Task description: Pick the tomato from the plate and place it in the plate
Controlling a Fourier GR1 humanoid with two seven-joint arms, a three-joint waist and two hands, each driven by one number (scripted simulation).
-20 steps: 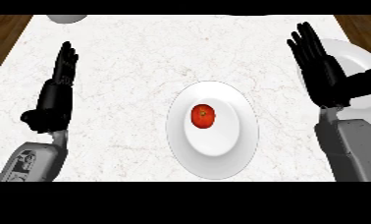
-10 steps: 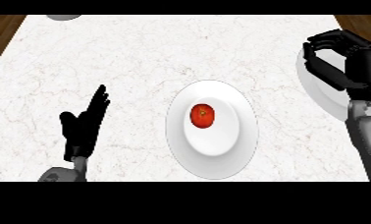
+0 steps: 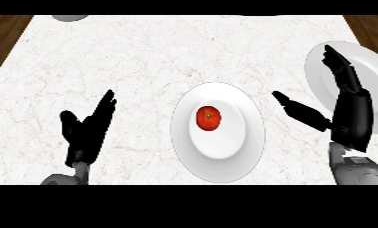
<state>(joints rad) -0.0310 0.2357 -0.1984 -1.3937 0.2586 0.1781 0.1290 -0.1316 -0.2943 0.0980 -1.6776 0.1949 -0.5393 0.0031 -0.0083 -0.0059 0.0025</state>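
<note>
Change since half a second ago: right hand (image 3: 347,107) has opened out from a curled pose and come in from the right edge toward the middle of the counter; left hand (image 3: 87,129) shows little shift; tomato and both plates unmoved.

Item 1. Tomato (image 3: 208,118): red, round, small green spot on top. Lies on the centre plate, slightly above that plate's middle. Nothing touches it.

Item 2. Centre plate (image 3: 221,164): white, round, near the front edge of the counter, roughly midway between the two hands.

Item 3. Second plate (image 3: 362,64): white, at the right edge of the counter, partly behind the right hand's fingers. No contents visible on the part that shows.

Item 4. Right hand: black, on a grey forearm entering near the front right corner. Fingers straight, pointing toward the back edge and overlapping the second plate; thumb spread out toward the centre plate, its tip just beside the rim, apart from it. Released, holding nothing.

Item 5. Left hand: black, near the front left corner, well apart from the centre plate. Fingers straight and together, slanted up and to the right; thumb splayed to the left. Released, holding nothing.

Item 6. Counter (image 3: 148,57): white marbled top.

Item 7. Grey rounded object (image 3: 70,17): at the back left edge, mostly cut off; cannot tell what it is.
</note>
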